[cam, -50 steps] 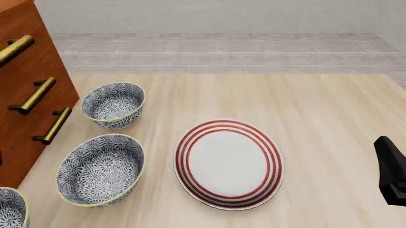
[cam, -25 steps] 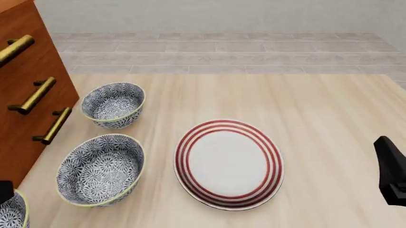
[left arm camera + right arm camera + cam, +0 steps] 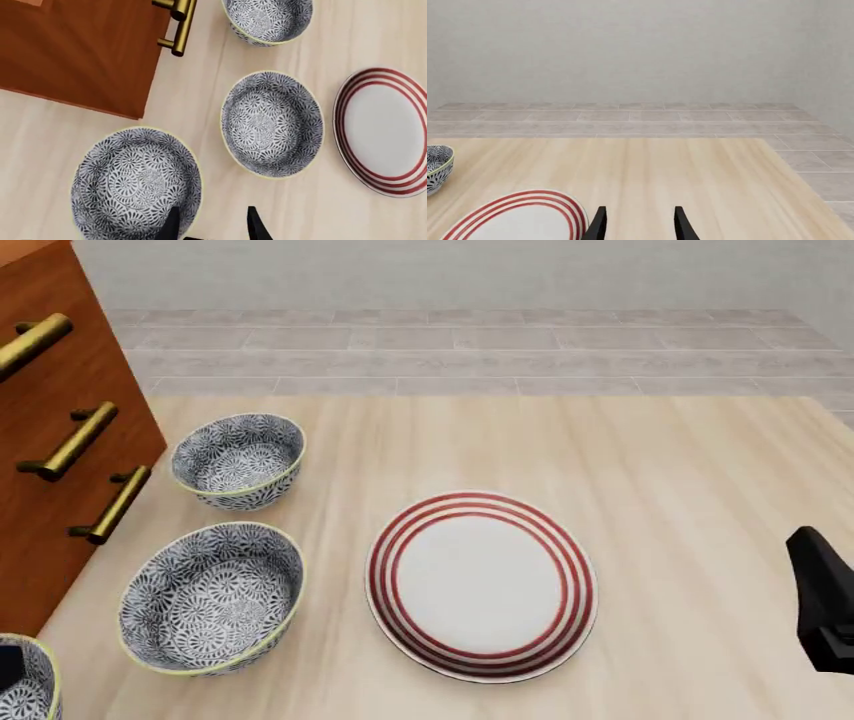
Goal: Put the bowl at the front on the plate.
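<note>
Left gripper (image 3: 209, 225), jaws spread, hovers over the bowl's (image 3: 137, 182) plate-side rim; plate (image 3: 387, 131) lies beyond the middle bowl (image 3: 272, 123).

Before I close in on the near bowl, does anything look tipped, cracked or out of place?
Nothing stands out. All three bowls sit upright and intact along the cabinet side, the nearest bowl included, and the plate lies flat and bare.

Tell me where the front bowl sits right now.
The bowl sits at the front view's bottom left corner, mostly cut off, beside the wooden cabinet and nearer the camera than the middle bowl; the left gripper straddles its rim.
</note>
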{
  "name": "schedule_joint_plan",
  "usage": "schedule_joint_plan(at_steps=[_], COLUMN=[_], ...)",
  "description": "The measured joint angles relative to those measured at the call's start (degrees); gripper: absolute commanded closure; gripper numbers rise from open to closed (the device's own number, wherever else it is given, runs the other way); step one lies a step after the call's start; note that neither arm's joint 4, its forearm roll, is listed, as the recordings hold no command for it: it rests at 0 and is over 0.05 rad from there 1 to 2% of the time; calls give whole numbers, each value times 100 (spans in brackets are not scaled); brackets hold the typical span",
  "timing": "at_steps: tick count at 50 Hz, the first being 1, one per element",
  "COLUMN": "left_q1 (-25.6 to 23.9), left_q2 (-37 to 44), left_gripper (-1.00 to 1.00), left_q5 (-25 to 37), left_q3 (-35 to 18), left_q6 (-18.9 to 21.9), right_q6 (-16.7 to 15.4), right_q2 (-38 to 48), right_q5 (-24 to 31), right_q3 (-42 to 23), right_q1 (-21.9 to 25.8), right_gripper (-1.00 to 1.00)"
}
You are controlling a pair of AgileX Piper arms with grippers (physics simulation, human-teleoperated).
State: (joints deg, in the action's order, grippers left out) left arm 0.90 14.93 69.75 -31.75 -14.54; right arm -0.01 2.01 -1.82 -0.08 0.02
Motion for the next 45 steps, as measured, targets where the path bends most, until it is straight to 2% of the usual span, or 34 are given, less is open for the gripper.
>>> schedule_joint_plan(at_steps=[27,45], left_q1=[137,164], left_q2=[-238,24], left_gripper=[-100,-100], left_q5=[-30,-536], left_q3=[638,1033], left_q6=[11,29], right_q6=[0,0], right_q2=[0,0], right_q5=[0,0], right_q3=[0,0], right_q1=[0,0], right_gripper=[-100,-100])
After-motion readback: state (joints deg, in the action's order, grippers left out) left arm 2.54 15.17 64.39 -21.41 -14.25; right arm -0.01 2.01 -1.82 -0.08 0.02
